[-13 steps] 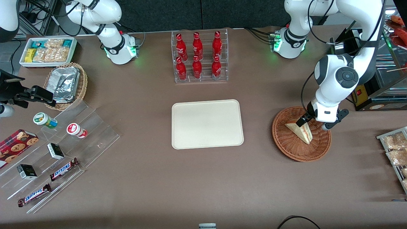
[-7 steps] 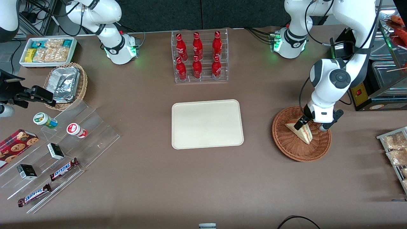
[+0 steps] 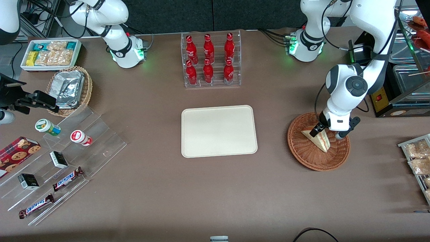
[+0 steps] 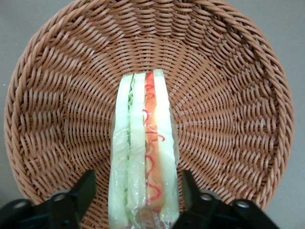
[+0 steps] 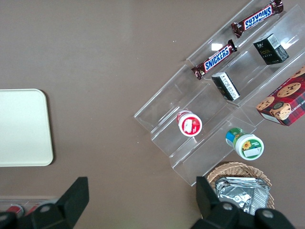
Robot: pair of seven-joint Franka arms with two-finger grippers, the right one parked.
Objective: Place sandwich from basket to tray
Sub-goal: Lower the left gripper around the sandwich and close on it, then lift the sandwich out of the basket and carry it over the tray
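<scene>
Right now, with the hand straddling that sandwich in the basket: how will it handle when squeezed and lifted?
Probably soft: the sandwich is layered bread between the open hand, so a firm squeeze may crush it. Likely light. Its layers could shift, and it stands on edge in the basket, so it may tip.

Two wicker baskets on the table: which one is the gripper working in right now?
The reddish-brown basket at the working arm's end, holding the sandwich. The gripper is open astride the sandwich; the tan basket holds foil packets.
</scene>
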